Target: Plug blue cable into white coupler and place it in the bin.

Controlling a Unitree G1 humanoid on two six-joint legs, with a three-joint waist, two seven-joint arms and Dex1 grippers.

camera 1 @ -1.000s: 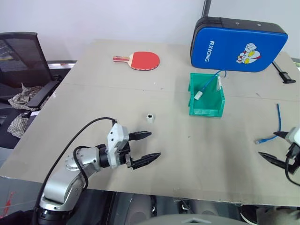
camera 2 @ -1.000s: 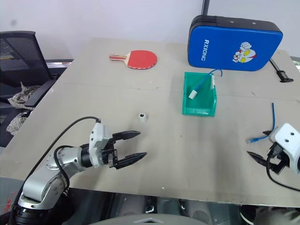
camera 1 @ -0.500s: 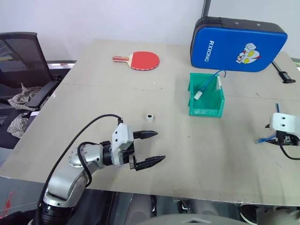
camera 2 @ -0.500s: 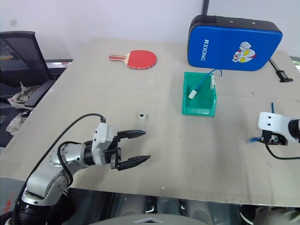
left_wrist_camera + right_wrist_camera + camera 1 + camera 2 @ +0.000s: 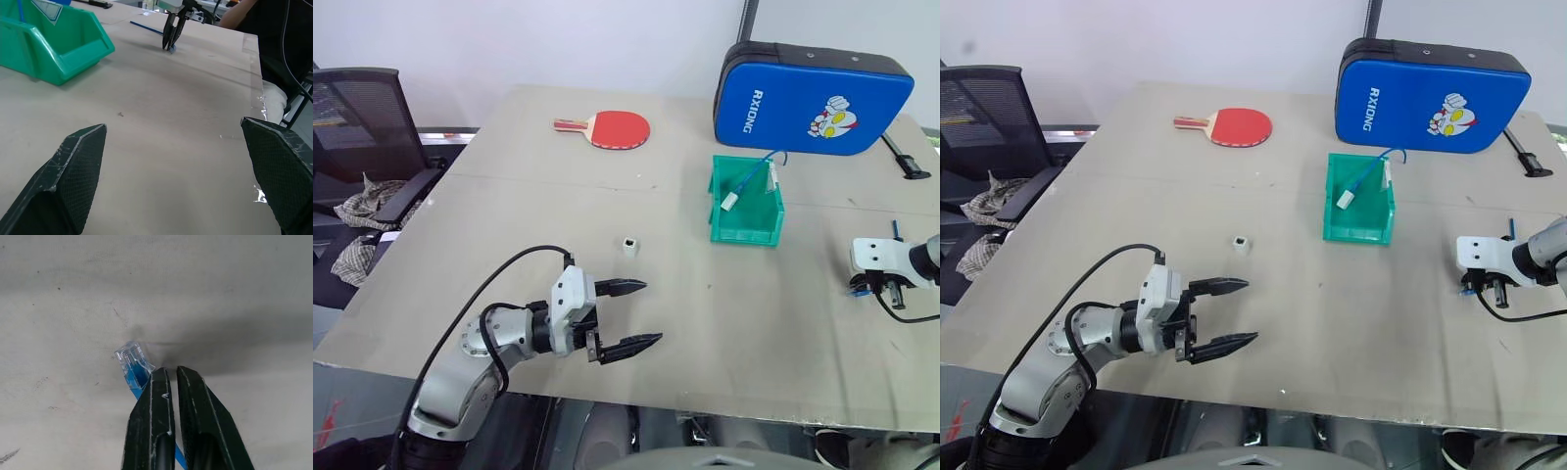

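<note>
The blue cable (image 5: 137,380) lies on the table at the far right, its clear plug (image 5: 130,355) flat on the surface. My right gripper (image 5: 171,370) points down at it and is shut, with the cable running out from under one finger just behind the plug. The white coupler (image 5: 628,246) sits alone mid-table. The green bin (image 5: 756,225) stands beyond it, toward the back. My left gripper (image 5: 652,311) hovers open and empty near the front edge, short of the coupler.
Inside the bin rests another blue cable plugged into a white coupler (image 5: 729,201). A big blue case (image 5: 813,96) stands behind the bin, and a red paddle (image 5: 617,128) lies at the back. A black chair (image 5: 357,127) stands left of the table.
My right gripper came in over the cable's plug end, tipped downward and went from open to shut above the cable. The left gripper stayed open, about where it was.
</note>
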